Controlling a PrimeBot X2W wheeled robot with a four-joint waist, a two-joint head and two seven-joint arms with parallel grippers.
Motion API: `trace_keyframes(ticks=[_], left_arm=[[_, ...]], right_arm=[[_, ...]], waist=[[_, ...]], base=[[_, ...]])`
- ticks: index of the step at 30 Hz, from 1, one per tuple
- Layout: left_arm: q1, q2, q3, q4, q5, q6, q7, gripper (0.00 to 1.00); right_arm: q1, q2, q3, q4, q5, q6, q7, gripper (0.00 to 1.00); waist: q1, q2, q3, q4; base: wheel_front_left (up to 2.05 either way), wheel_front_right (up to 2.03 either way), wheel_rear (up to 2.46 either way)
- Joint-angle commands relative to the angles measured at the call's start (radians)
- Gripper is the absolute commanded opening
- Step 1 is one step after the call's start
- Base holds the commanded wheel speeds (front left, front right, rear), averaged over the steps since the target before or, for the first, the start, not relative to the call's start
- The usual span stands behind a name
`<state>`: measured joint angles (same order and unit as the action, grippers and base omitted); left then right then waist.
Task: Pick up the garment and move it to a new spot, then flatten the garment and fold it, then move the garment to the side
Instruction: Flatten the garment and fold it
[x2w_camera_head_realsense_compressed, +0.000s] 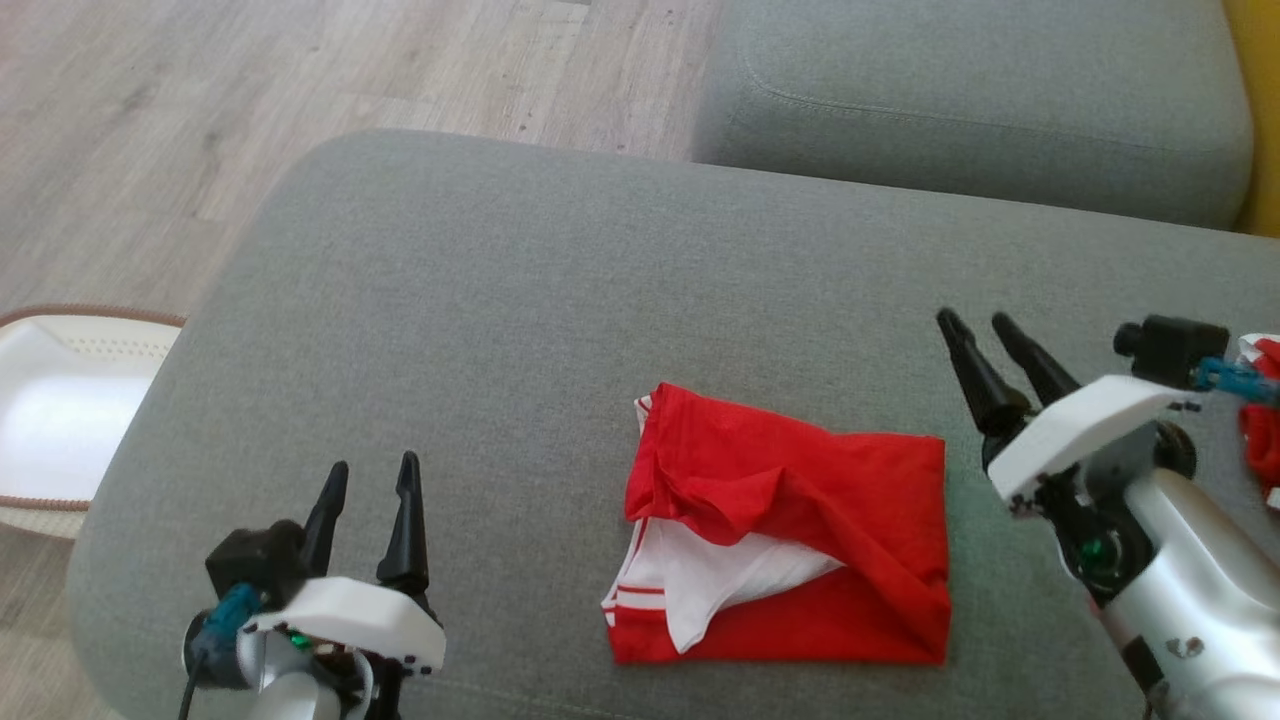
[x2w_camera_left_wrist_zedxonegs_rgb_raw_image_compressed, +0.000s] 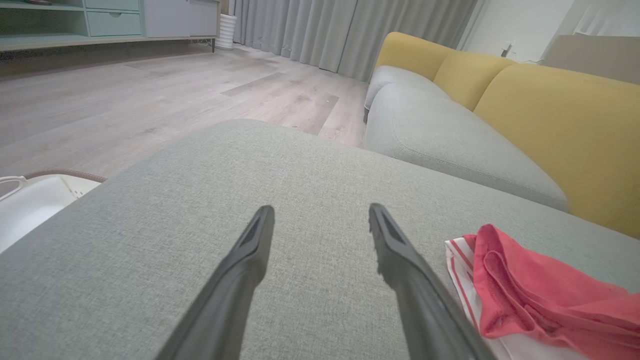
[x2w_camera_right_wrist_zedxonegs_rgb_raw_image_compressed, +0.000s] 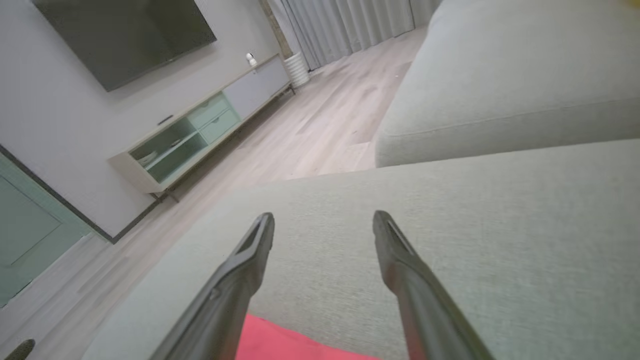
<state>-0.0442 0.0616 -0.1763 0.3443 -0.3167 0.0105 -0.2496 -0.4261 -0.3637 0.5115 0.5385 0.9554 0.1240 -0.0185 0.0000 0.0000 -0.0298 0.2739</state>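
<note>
Red fabric over a white inner layer: state the handling class for the garment (x2w_camera_head_realsense_compressed: 790, 530). (A)

Judged light, soft and fully limp. It has no stiffness of its own, so lifted from one point it will likely sag and come unfolded. The woven cushion (x2w_camera_head_realsense_compressed: 560, 280) probably grips it, so dragging may shear the layers apart. (B)

Location? (A)

It lies on the grey cushion near the front edge, between the two arms and closer to the right one. It is a rough rectangle. The top red layer is rumpled, and white striped cloth spills from its left side. (B)

Recommended hold points? (A)

Use the two corners of one straight edge, one per arm. The right edge looks cleanest. Pinch through all layers and avoid the loose white flap. (B)

Gripper status? (A)

The left gripper (x2w_camera_head_realsense_compressed: 374, 462) has its fingers spread with nothing between them, and sits apart from the garment. The right gripper (x2w_camera_head_realsense_compressed: 972, 318) is also spread and empty, just beyond the garment's far right corner. (B)

What is unverified? (A)

- The layer count, the underside and the garment type cannot be told.
- In the right wrist view the bottom edge cuts the garment to a red strip.
- In the left wrist view the frame's right edge cuts it off.
- A red item (x2w_camera_head_realsense_compressed: 1262, 420) at the right margin is half hidden behind the arm and cannot be identified.
- The basket (x2w_camera_head_realsense_compressed: 60, 400) on the floor is partly cropped. (B)
</note>
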Motion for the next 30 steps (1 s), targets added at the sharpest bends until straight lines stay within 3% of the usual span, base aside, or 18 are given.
trace_keyframes(ticks=[1, 3, 4, 5, 6, 7, 12, 19, 25, 30], left_arm=[[-0.034, 0.001, 0.039, -0.036, 0.002, 0.004, -0.012, 1.0], [-0.033, 0.0, 0.039, -0.036, 0.001, 0.002, -0.012, 1.0], [-0.033, 0.0, 0.039, -0.035, 0.001, 0.002, -0.012, 1.0], [-0.034, -0.001, 0.039, -0.035, 0.001, 0.001, -0.012, 1.0], [-0.034, -0.001, 0.038, -0.034, 0.001, 0.001, -0.012, 1.0], [-0.035, -0.002, 0.037, -0.033, 0.001, 0.0, -0.012, 1.0], [-0.042, -0.004, 0.034, -0.029, 0.002, -0.003, -0.012, 1.0], [-0.039, -0.006, 0.04, -0.026, 0.002, -0.004, -0.012, 1.0], [-0.04, -0.007, 0.044, -0.028, 0.002, -0.002, -0.012, 1.0], [-0.044, -0.008, 0.044, -0.031, 0.003, -0.002, -0.012, 1.0]], right_arm=[[-0.014, -0.001, 0.006, -0.02, -0.004, 0.007, 0.006, 1.0], [-0.003, 0.004, 0.003, 0.007, 0.0, 0.007, 0.039, 1.0], [0.001, 0.013, 0.004, 0.018, 0.008, 0.007, 0.059, 0.93], [0.005, 0.022, 0.008, 0.03, 0.014, 0.007, 0.082, 0.67], [0.008, 0.032, 0.015, 0.043, 0.021, 0.007, 0.11, 0.27], [0.01, 0.044, 0.023, 0.053, 0.029, 0.007, 0.137, 0.0], [0.009, 0.109, 0.069, 0.109, 0.047, 0.007, 0.269, 0.0], [0.063, 0.195, 0.204, 0.029, 0.077, 0.007, 0.392, 0.0], [0.086, 0.243, 0.264, 0.008, 0.086, 0.007, 0.373, 0.0], [0.079, 0.245, 0.313, -0.098, 0.133, 0.007, 0.29, 0.0]], waist=[[0.0, 0.0, 0.0, -0.001], [0.0, 0.0, 0.001, -0.003], [0.0, 0.0, 0.001, -0.004], [0.0, 0.0, 0.002, -0.004], [0.0, 0.0, 0.003, -0.004], [0.0, 0.0, 0.003, -0.003], [0.0, 0.0, 0.007, 0.007], [0.0, 0.0, 0.011, 0.023], [0.0, 0.0, 0.014, 0.018], [0.0, 0.0, 0.017, 0.003]], base=[[0.0, 0.0, 0.0], [0.0, 0.0, 0.0], [0.0, 0.0, 0.0], [0.0, 0.0, 0.0], [0.0, 0.0, 0.0], [0.0, 0.0, 0.0], [0.0, 0.0, 0.0], [0.0, 0.0, 0.0], [0.0, 0.0, 0.0], [0.0, 0.0, 0.0]])
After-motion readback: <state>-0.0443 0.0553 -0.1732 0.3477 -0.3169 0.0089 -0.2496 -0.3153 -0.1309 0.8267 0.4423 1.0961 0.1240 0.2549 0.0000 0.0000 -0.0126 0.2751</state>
